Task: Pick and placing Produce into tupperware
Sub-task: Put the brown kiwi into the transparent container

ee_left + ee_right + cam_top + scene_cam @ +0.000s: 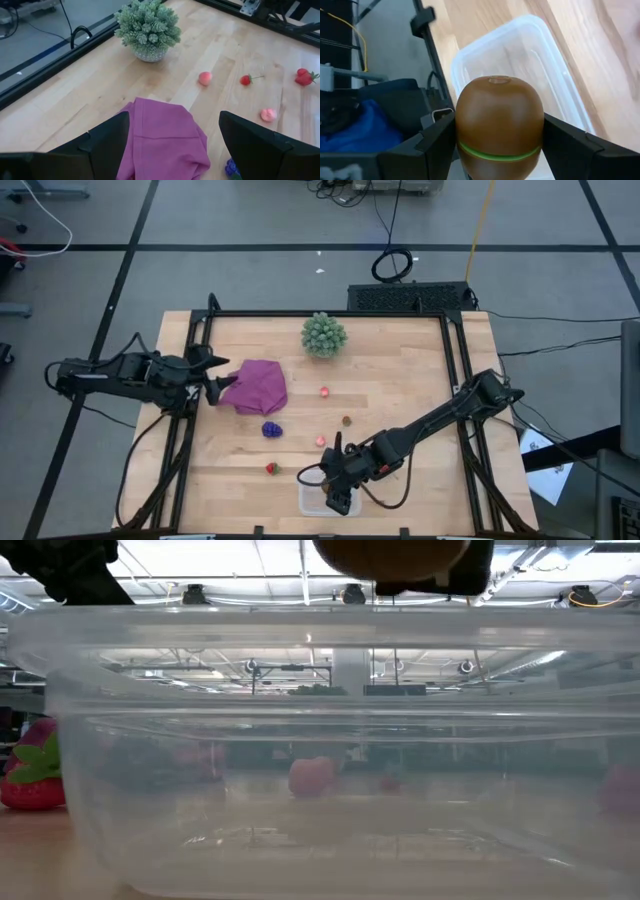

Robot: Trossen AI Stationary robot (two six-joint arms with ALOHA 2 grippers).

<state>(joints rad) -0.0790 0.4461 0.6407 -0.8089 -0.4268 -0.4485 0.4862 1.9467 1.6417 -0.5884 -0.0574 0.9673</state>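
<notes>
The brown oval kiwi (499, 120) sits in my right gripper (340, 496), which is shut on it above the clear tupperware (530, 50) at the table's near edge. In the low view the tupperware (320, 830) fills the picture, with the kiwi (390, 555) just above its rim. The purple grape cluster (271, 429), a red strawberry (271, 468), two pink berries (321, 441) (325, 392) and a small stemmed berry (346, 421) lie on the wood. My left gripper (172, 150) is open at the left end of the magenta cloth (258, 386). My right gripper pinches the kiwi between its two fingers (435, 142), one on each of its opposite sides (462, 127), near the green seam around it. The fingers come from above, pointing down. The kiwi is lifted clear, over the tupperware's open top.
A pale green bushy ball (324, 335) stands at the far middle of the table. The black frame rails (190, 420) run along the table's left and right sides. Bare wood lies between the cloth and the right rail.
</notes>
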